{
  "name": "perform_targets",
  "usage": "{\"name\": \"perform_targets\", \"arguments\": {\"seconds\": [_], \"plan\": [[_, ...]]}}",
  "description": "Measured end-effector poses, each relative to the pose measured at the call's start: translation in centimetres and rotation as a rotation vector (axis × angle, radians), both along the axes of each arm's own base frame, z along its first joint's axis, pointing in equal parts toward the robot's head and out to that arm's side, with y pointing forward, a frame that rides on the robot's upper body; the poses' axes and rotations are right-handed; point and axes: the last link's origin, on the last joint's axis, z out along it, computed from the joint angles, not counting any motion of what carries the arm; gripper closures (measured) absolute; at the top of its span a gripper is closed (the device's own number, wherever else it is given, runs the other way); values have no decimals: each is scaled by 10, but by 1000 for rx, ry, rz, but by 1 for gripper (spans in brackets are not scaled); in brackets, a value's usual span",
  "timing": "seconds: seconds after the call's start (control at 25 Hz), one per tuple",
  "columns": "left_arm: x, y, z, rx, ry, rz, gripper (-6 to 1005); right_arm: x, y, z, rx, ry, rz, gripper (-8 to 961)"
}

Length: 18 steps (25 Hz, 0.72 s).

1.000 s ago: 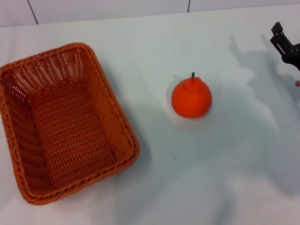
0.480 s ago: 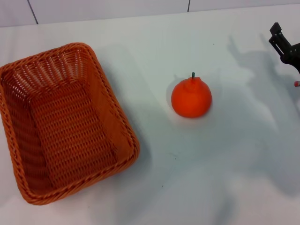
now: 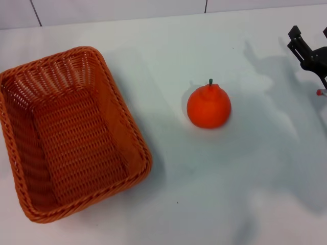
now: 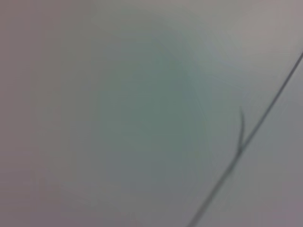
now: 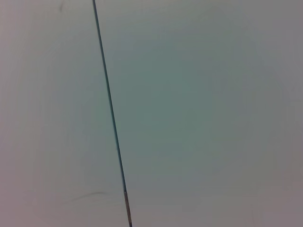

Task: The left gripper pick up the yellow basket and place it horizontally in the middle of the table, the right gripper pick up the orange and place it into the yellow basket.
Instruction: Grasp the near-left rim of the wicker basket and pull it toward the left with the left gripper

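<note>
The yellow basket, an orange-brown woven wicker basket, stands empty at the left of the table with its long side running front to back, slightly skewed. The orange, with its dark stem up, sits near the middle of the table, well to the right of the basket. My right gripper is at the far right edge of the head view, beyond and to the right of the orange, apart from it, with its two black fingers spread and empty. My left gripper is out of view.
The white table runs back to a tiled wall. Both wrist views show only a pale surface crossed by a thin dark seam line. A small red part shows under the right gripper.
The right gripper has shifted slightly left and a touch toward the front, so its second finger now shows. The basket and the orange have not moved.
</note>
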Motion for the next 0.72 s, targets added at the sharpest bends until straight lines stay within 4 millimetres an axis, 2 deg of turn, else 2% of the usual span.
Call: {"name": "perform_targets", "arguments": {"seconds": [0.16, 0.4, 0.44, 0.48, 0.56, 0.72], "plan": [[24, 19, 7, -179, -28, -89, 113, 0, 0, 0, 0, 2, 0, 11], [67, 46, 5, -504, 161, -180, 116, -2, -2, 0, -1, 2, 20, 11], [67, 46, 5, -504, 161, -180, 116, -3, -2, 0, -1, 2, 24, 11], [78, 53, 3, -602, 250, -194, 117, -3, -2, 0, 0, 2, 26, 11], [87, 58, -2, -722, 380, -196, 118, -4, -2, 0, 0, 2, 33, 11], [96, 63, -11, -845, 588, -184, 120, -6, -3, 0, 0, 1, 43, 11]]}}
